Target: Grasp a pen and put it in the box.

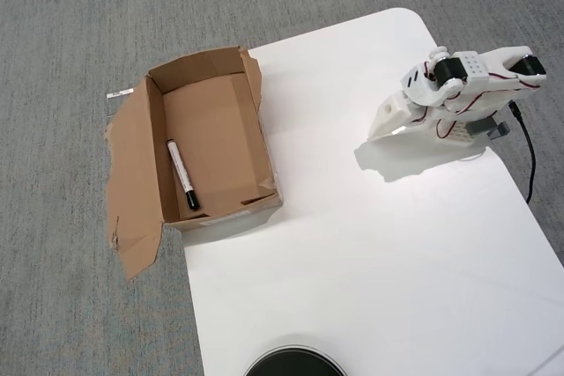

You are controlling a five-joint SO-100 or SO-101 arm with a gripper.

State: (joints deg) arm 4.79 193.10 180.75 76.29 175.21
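The slim white pen with black cap (182, 174) lies inside the open brown cardboard box (256, 121). The white pincer (385, 127) rests folded on the white bench (352, 244), well apart; it is shut and empty.

A dark round object (293, 363) at six o'clock was cut off by the bottom edge of the overhead view, leaving its identity unclear. The folded arm (458, 94) at two o'clock had its own gripper's fingers in view, shut and empty. Print along the pen (182, 174) inside the box (141, 165), at nine o'clock, was too small to read.
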